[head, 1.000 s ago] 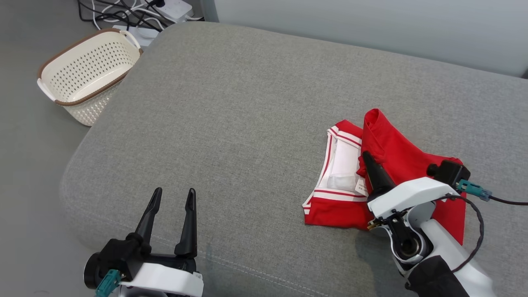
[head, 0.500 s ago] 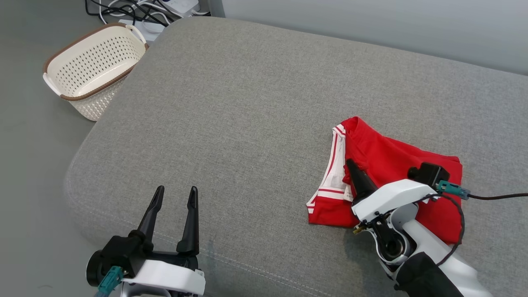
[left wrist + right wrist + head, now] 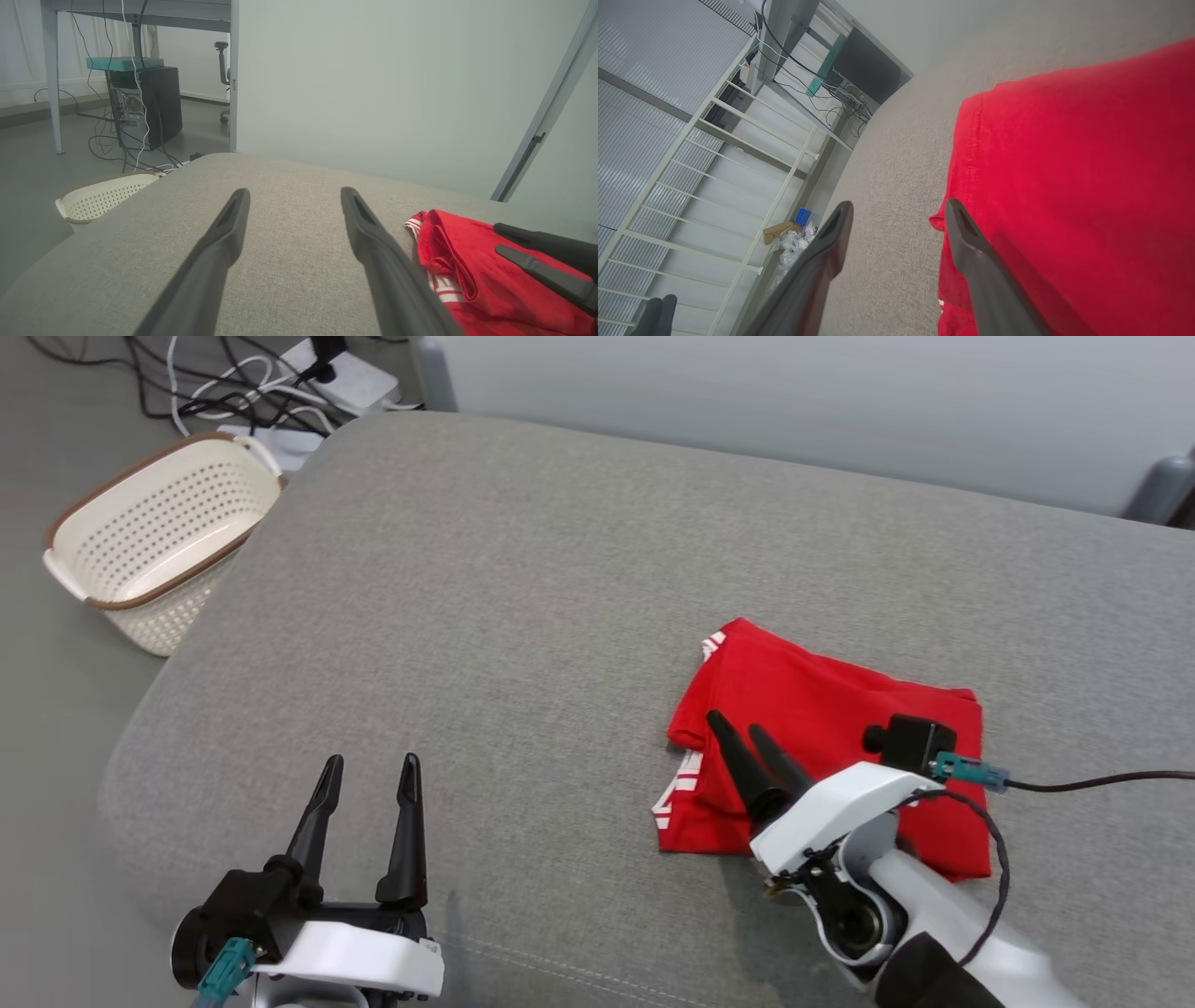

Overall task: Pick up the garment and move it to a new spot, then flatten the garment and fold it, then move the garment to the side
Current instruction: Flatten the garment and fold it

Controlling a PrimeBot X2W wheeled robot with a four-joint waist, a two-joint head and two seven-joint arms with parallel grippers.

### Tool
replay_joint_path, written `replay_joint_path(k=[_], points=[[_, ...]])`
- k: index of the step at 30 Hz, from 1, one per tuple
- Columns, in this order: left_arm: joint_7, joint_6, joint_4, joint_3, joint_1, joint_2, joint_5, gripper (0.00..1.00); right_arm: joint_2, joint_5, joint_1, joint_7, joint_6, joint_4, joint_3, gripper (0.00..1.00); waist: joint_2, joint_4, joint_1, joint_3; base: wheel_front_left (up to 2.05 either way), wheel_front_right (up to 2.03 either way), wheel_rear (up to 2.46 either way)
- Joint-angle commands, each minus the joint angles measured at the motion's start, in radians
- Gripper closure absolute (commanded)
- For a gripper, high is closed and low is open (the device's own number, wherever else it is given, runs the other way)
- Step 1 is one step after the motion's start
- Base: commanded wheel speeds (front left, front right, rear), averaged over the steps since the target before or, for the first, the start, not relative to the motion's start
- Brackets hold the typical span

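Flap now folded over, white lining hidden; garment (image 3: 831, 728) lies right of centre on couch (image 3: 523, 569), right gripper (image 3: 735, 723) parted, empty, over its left edge, left gripper (image 3: 370, 763) wide, idle near-left, and a finger snagging cloth on retreat could undo the fold.

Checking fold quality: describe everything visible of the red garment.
The red garment looks like soft knit cloth, folded over into a flat rectangle, with white-striped trim peeking out at its left edge. It lies on the grey cushion, right of centre. The open right gripper points over its near-left part; contact cannot be told.
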Motion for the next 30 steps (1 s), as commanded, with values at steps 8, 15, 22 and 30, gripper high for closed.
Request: replay_joint_path(k=[8, 15, 22, 30], points=[[-0.005, 0.006, -0.03, 0.055, -0.016, 0.005, 0.001, 0.0, -0.07, -0.395, 0.044, -0.023, 0.001, -0.097, -0.228, 0.0, -0.0001, -0.112, 0.0, -0.038, 0.0, 0.0, 0.0], [-0.005, 0.014, -0.035, 0.039, -0.034, 0.005, -0.007, 0.0, -0.082, -0.712, 0.151, -0.023, 0.001, -0.211, -0.457, 0.0, -0.0001, -0.194, 0.0, -0.05, 0.0, 0.0, 0.0], [-0.005, 0.025, -0.025, 0.037, -0.032, 0.005, -0.006, 0.0, -0.06, -0.814, 0.252, -0.023, 0.001, -0.333, -0.546, 0.0, -0.0001, -0.255, 0.0, -0.076, 0.0, 0.0, 0.0], [-0.005, 0.032, -0.038, 0.045, -0.001, 0.005, -0.013, 0.0, -0.104, -0.866, 0.368, -0.023, 0.001, -0.488, -0.553, 0.0, -0.0001, -0.295, 0.0, -0.109, 0.0, 0.0, 0.0]])
